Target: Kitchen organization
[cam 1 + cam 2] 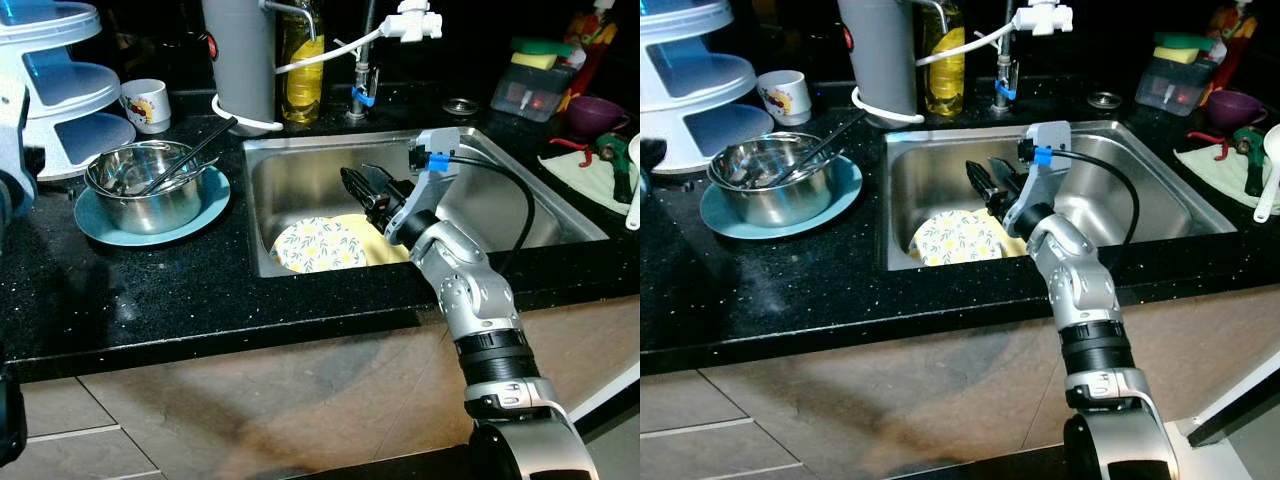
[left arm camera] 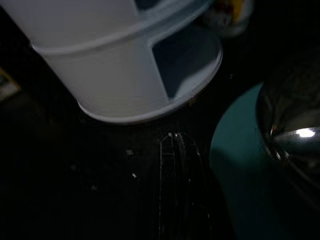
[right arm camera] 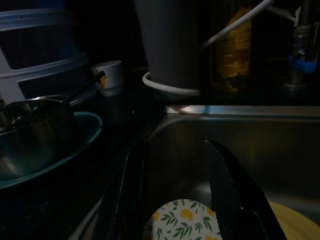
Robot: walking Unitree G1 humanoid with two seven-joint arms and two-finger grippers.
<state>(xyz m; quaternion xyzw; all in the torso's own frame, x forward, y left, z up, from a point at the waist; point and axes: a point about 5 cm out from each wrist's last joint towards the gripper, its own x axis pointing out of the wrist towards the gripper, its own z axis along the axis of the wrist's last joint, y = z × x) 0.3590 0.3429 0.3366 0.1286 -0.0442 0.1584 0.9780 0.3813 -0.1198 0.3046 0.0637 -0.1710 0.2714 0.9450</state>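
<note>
head views: the right claw (image 1: 362,187) hangs spread above the steel sink (image 1: 300,170), poised above the round leaf-patterned plate (image 1: 318,245) lying on the basin floor. right wrist view: fingers (image 3: 227,185) straddle that plate. left wrist view: left claw (image 2: 176,165) pressed together over the black tabletop (image 2: 90,175).

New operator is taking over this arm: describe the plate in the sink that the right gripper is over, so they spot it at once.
Find the steel sink set in the black counter. At its front left lies a round floral plate, white with green leaves and yellow flowers, just below the open right gripper. It overlaps a plain yellow plate; the pattern alone tells them apart.
</note>
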